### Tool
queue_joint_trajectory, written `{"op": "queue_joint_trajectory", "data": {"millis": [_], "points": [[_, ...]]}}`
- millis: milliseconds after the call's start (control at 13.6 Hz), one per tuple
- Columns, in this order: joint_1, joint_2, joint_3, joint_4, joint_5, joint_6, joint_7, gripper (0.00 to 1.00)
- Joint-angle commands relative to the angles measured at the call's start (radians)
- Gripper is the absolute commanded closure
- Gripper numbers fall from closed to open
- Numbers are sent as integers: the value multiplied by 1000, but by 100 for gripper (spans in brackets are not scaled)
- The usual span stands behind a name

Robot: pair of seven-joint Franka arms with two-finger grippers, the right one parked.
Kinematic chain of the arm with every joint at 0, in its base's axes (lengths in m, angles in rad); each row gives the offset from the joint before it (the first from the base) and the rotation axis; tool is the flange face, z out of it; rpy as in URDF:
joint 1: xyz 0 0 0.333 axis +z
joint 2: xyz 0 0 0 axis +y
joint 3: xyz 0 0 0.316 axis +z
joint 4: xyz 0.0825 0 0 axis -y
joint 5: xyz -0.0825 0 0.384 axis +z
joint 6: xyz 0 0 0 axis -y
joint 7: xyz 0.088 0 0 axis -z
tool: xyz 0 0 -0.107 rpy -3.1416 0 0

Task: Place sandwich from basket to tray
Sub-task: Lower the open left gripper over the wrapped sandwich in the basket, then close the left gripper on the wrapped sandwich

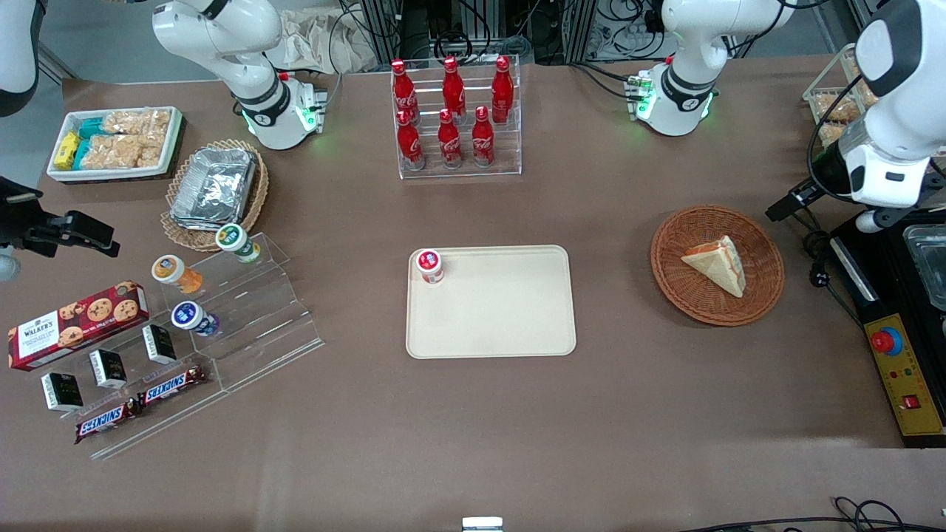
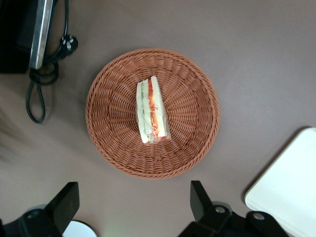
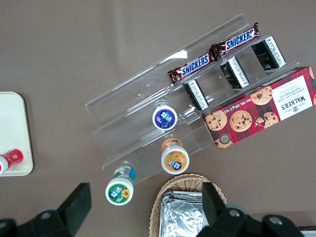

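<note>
The sandwich (image 1: 717,264), a pale triangular wedge with orange-red and green filling, lies in the round reddish-brown wicker basket (image 1: 669,273). In the left wrist view the sandwich (image 2: 152,111) lies in the middle of the basket (image 2: 108,113), filling edge facing up. The cream tray (image 1: 502,318) lies at mid-table, toward the parked arm's end from the basket; its corner shows in the left wrist view (image 2: 291,182). My left gripper (image 1: 787,205) hangs above the table beside the basket's rim, toward the working arm's end. It is open and empty (image 2: 133,202).
A small red-lidded cup (image 1: 429,266) stands on one corner of the tray. A clear rack of red bottles (image 1: 454,118) stands farther from the camera. A black box with a yellow panel (image 1: 905,369) and a cable (image 2: 42,84) lie beside the basket.
</note>
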Motion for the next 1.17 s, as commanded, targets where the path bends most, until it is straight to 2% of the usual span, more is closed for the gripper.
{"op": "queue_joint_trajectory", "data": {"millis": [0,294,587,1101], "points": [[4,-32,-3,-99,-5,91,-102,0],[5,-14,-3,-269,-5,327,-237,0],[5,90,0,-370,-7,560,-302,0],[25,245,14,-443,-8,826,-302,0]]}}
